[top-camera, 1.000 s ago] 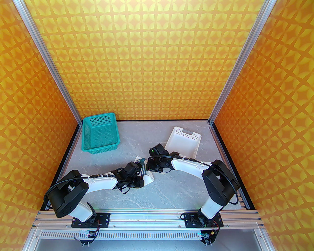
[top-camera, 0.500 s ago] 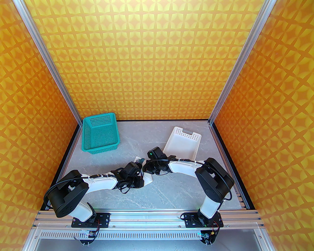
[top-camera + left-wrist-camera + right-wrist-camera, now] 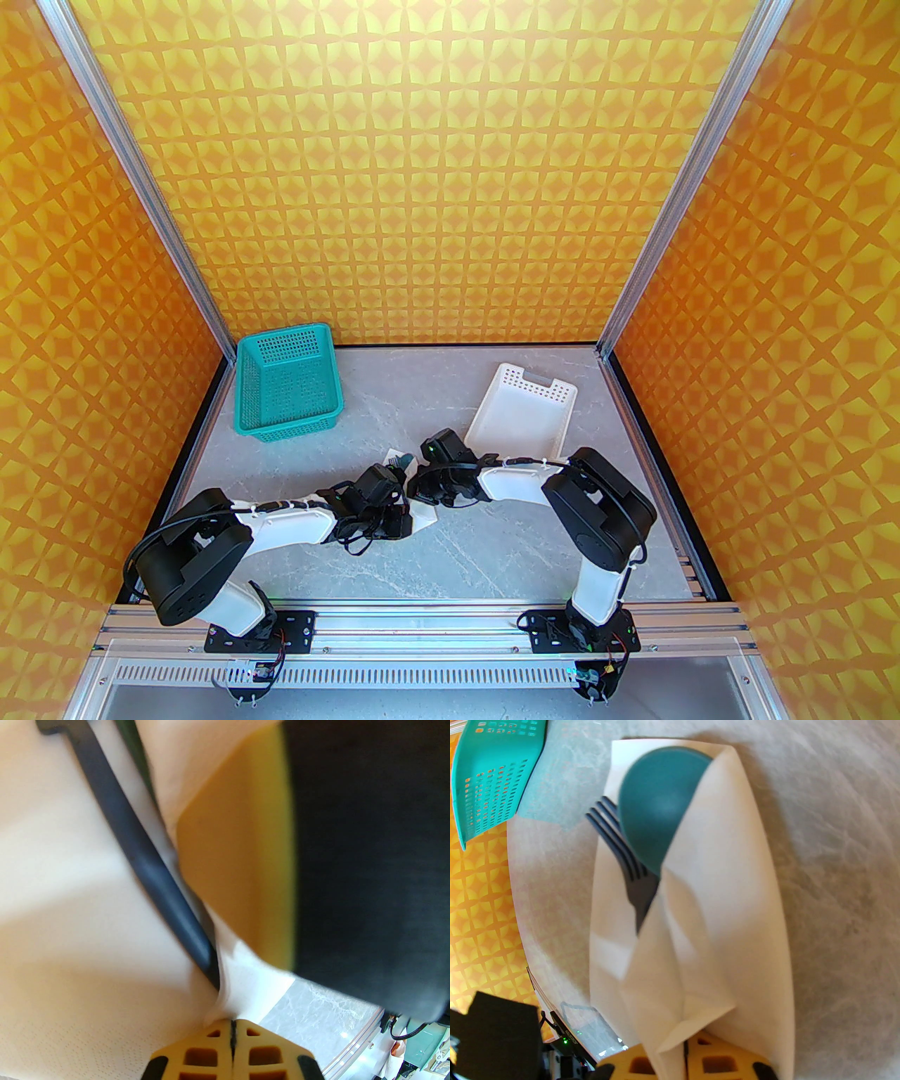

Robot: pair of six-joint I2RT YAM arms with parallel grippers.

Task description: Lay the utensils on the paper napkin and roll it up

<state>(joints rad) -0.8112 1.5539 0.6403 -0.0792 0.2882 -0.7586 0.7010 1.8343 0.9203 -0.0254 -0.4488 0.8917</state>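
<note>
Dragging the right gripper [image 3: 685, 1052] leftward across the middle of the overhead view, pinched nearly shut on a corner of the paper napkin [image 3: 724, 888] and folding that flap over the utensils [image 3: 641, 892] (spoon [image 3: 657, 804] and fork [image 3: 615, 836] peeking out at the upper left of the right wrist view). Keeping the left gripper [image 3: 232, 1031] clamped shut on the opposite napkin edge, low in its own view. Judging by this, rolling already underway, cutlery lying inside the sheet on the tabletop [image 3: 492, 548].

Top view: set high at the near edge, looking down and forward over the whole table [image 3: 492, 555]. Wrist views: very near, facing the folded napkin [image 3: 717, 895], which all three views share.
</note>
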